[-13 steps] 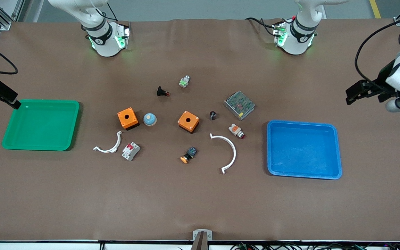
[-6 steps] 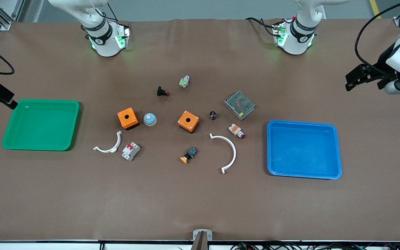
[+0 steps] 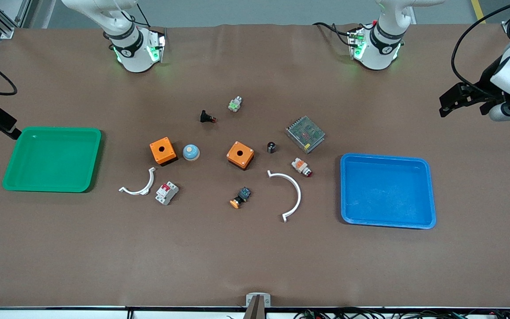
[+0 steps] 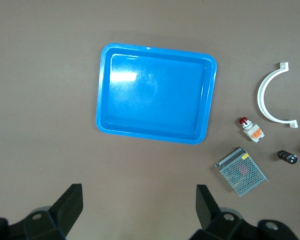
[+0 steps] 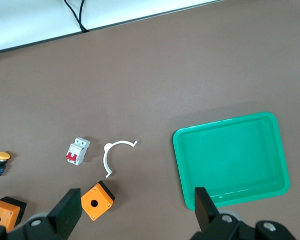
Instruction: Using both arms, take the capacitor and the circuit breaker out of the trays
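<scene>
On the table, well clear of both sets of fingers, the capacitor stands beside an orange box and the circuit breaker lies by a white clip; both trays, green and blue, hold nothing. The left gripper and right gripper hover spread wide at the table's ends. Any fresh reach risks seizing the similar black push-button.

Capacitor and circuit breaker lie on table between empty green tray and blue tray.
</scene>
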Robot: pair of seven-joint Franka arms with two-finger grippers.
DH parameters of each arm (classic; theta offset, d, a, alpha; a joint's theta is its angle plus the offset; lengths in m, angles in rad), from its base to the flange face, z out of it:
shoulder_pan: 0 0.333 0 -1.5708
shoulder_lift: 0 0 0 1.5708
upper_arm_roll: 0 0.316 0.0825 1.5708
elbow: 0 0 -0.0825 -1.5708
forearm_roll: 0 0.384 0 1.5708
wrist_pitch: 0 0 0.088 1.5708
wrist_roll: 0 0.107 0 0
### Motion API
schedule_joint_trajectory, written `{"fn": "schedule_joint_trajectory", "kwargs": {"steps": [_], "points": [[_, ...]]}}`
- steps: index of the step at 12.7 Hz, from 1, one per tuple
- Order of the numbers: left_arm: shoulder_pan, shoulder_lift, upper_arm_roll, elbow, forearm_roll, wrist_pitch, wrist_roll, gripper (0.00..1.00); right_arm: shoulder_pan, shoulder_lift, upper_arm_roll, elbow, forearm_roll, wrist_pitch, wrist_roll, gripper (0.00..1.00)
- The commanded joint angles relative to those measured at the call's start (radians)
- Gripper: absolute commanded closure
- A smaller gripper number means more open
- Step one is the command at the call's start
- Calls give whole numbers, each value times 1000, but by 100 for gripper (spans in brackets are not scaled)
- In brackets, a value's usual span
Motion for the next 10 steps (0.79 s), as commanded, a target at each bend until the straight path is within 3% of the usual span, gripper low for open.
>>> {"fn": "schedule_joint_trajectory", "kwargs": {"steps": [1,10], "points": [[-3,-7,4,-9,-16,8,14,0,-18,8,17,23,4,-15,11,0],[-7,16,3,25,-1,7,16,0,-23,8,17,22,2,-18,13,0]]}}
